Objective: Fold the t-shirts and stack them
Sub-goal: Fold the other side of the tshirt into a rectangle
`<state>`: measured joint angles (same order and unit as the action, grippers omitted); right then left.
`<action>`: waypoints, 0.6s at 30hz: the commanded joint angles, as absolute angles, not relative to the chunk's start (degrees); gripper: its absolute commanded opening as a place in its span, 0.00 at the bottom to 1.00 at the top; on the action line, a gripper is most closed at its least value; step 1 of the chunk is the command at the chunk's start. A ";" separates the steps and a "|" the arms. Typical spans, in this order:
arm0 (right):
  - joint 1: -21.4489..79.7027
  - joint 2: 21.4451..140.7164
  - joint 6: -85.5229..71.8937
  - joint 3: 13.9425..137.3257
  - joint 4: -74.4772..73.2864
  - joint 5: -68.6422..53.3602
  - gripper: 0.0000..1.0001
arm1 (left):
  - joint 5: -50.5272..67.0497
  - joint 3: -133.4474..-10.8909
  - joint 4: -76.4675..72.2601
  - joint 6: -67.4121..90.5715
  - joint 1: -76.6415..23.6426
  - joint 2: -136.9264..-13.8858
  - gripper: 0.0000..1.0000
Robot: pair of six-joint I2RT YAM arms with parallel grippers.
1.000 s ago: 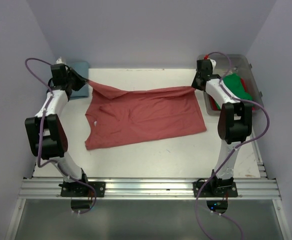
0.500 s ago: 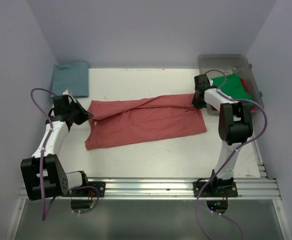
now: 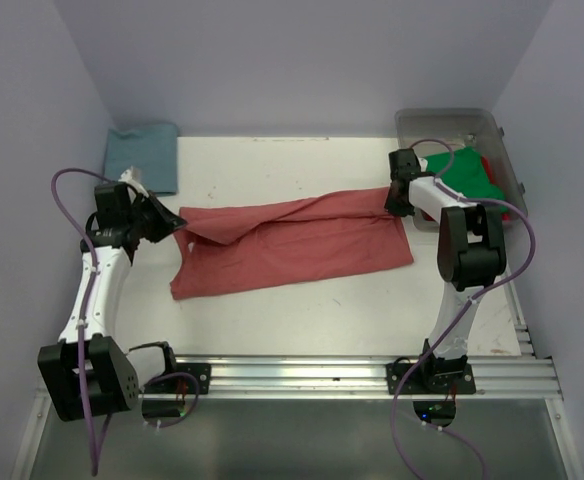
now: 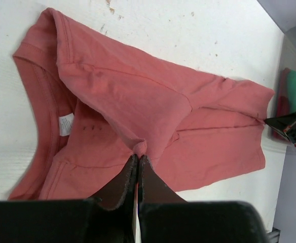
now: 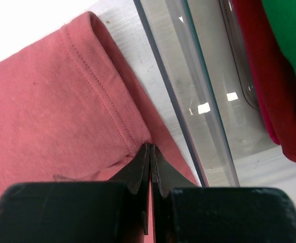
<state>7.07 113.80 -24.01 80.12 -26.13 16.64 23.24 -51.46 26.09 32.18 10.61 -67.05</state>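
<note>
with left claw [image 3: 175, 221] and right claw [image 3: 396, 206] each pinching the folded-over edge of the soft salmon-red cloth t-shirt [image 3: 302, 245] stretched between them, best lowering evenly, laying it square on the half below before releasing.

Half-folded salmon-red t-shirt [image 3: 302, 240], stretched crosswise

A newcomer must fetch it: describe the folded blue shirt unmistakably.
Start at the white table and go to its far left corner. The blue shirt lies there, folded flat. It alone is dusty blue; the salmon shirt sprawls mid-table, the green shirt sits in the bin.
</note>
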 commanded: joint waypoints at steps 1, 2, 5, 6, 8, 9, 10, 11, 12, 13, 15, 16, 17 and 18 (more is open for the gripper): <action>6.85 109.95 -23.82 80.33 -26.90 20.03 0.00 | 24.88 -53.61 31.80 31.38 11.25 -62.33 0.00; 6.77 109.69 -23.82 80.07 -26.89 20.13 0.00 | 24.35 -53.70 32.95 31.03 11.16 -61.53 0.00; 6.77 109.07 -23.91 80.16 -27.07 20.83 0.00 | 22.85 -54.66 36.12 30.23 11.16 -59.07 0.00; 6.77 108.90 -23.99 80.16 -27.07 21.00 0.00 | 22.76 -54.93 36.56 30.32 11.25 -58.80 0.00; 6.77 108.37 -23.99 79.98 -27.16 21.36 0.00 | 22.67 -54.85 37.53 30.58 11.25 -58.27 0.00; 6.77 108.28 -23.91 79.89 -27.16 21.36 0.00 | 23.11 -54.58 37.79 30.85 11.25 -58.27 0.00; 6.85 108.19 -23.82 79.81 -27.25 21.53 0.00 | 23.81 -54.41 38.14 30.85 11.25 -58.53 0.00; 6.77 108.19 -23.82 79.63 -27.33 21.71 0.00 | 23.82 -53.88 38.23 30.68 11.25 -58.62 0.00; 6.77 108.19 -23.91 79.54 -27.16 21.71 0.00 | 23.47 -53.44 38.23 30.50 11.16 -58.62 0.00; 6.77 108.37 -23.82 79.63 -27.25 21.62 0.00 | 22.51 -52.31 38.23 30.24 11.25 -58.80 0.00; 6.85 108.89 -23.82 79.80 -27.60 21.36 0.00 | 22.15 -50.98 38.32 29.71 11.16 -59.58 0.00; 6.77 109.16 -23.82 79.89 -27.95 21.27 0.00 | 22.24 -49.76 38.49 29.45 11.16 -59.94 0.00; 6.77 109.07 -23.99 79.63 -28.12 21.27 0.00 | 21.98 -48.88 38.41 29.18 11.25 -60.20 0.00; 6.77 109.07 -23.91 79.45 -28.30 21.44 0.00 | 21.97 -48.00 37.80 29.18 11.16 -60.21 0.00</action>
<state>7.07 111.13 -24.01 80.12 -26.79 19.27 22.46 -50.30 37.01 31.18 10.66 -59.53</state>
